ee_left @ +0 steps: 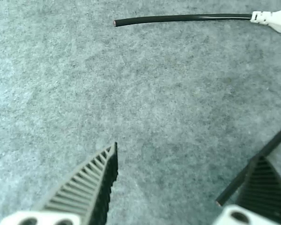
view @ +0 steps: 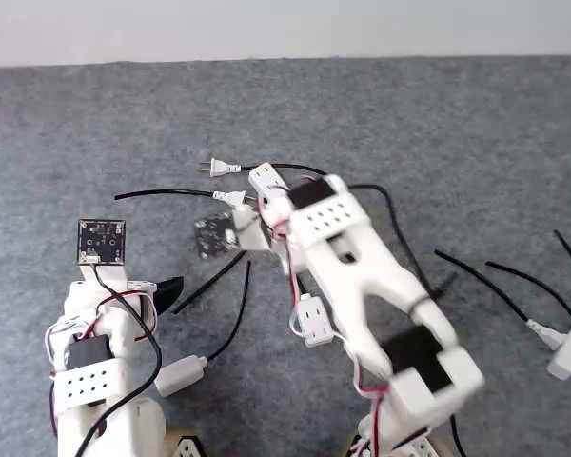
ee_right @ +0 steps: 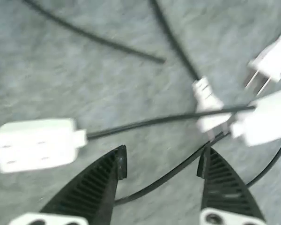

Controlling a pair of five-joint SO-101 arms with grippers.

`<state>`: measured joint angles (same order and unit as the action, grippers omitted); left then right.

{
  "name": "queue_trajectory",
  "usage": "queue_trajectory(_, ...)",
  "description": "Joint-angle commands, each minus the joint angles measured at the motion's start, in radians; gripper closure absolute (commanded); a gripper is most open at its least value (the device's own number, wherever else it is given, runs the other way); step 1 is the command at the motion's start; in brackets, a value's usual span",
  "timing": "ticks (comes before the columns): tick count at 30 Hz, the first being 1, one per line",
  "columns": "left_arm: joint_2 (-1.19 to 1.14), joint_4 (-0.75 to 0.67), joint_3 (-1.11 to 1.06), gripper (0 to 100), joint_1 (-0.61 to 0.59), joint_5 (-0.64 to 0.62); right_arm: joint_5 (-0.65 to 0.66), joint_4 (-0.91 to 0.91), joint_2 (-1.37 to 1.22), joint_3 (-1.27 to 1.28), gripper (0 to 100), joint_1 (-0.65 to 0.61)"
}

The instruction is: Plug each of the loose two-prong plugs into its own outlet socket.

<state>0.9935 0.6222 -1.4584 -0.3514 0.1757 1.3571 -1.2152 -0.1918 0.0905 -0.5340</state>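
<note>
My left gripper [ee_left: 187, 154] stands open over bare carpet, low at the left of the table. A black cord end [ee_left: 232, 187] lies beside one finger. Farther off, a black cord [ee_left: 178, 18] leads to a white plug [ee_left: 271, 21]. My right gripper [ee_right: 164, 152] is open above a tangle of cords, with nothing between its fingers. A white outlet socket [ee_right: 35, 143] lies off one fingertip, and its cord [ee_right: 145, 123] crosses in front of the tips. Two white plugs [ee_right: 206, 101] [ee_right: 271, 61] lie beyond them. From above, the right arm [view: 328, 219] stretches over the plugs [view: 219, 168] [view: 230, 198] at the table's middle.
Another white socket [view: 314, 319] lies under the right arm, and one [view: 179, 374] beside the left arm's base. A plug [view: 542, 333] and socket [view: 568, 352] with black cords sit at the right edge. Grey carpet covers the table, with open room at the back.
</note>
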Motion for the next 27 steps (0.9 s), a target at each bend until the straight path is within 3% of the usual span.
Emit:
queue_trajectory(1, -0.006, -0.021, 0.001, 60, 0.002, -0.002, 0.011, 0.004, -0.156, -0.206, 77.9, -0.033)
queue_trajectory(17, 0.0, -0.02, -0.013, 60, 0.002, 0.043, -0.025, -0.18, -0.67, -0.824, 79.0, -0.07)
queue_trajectory(27, 0.0, -0.02, -0.013, 60, 0.002, 0.044, -0.035, -0.366, -0.73, -1.025, 79.0, -0.053)
